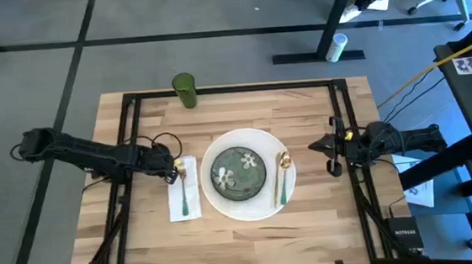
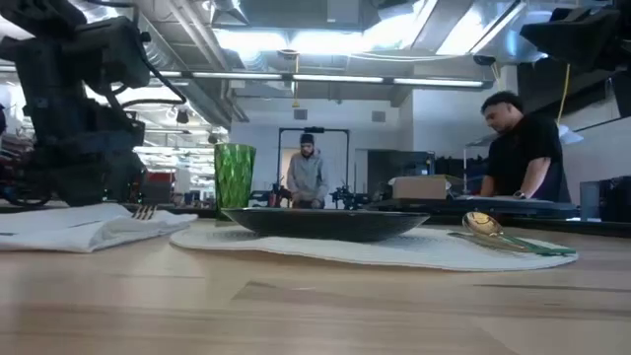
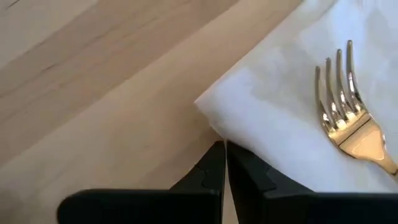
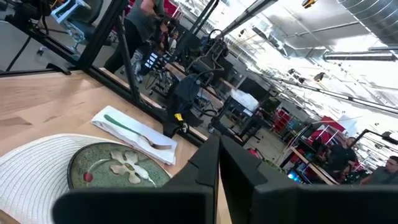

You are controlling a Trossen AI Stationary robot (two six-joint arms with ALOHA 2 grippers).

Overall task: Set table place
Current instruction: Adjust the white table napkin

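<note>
Closest to my left wrist camera, the left gripper has its two dark fingers pressed together with nothing between them, tips right at the corner of the folded white paper napkin; I cannot tell whether they touch it. On that napkin lies a gold-tined fork with a green handle, prongs toward the far edge of the table. The napkin sits just to the left of the large round white woven placemat, which I take as my landmark. In the middle of the placemat rests a dark green round plate with a pale flower pattern, and on the placemat's right rim lies a gold spoon with a green handle. Beyond the placemat, at the far edge, stands a tall green ribbed tumbler. The right gripper hangs to the right of the placemat, well apart from it, fingers likewise closed and empty. Everything rests on the light-wood butcher-block table, its glued planks edged by thin black rails, spreading far wider than the setting at its centre.
</note>
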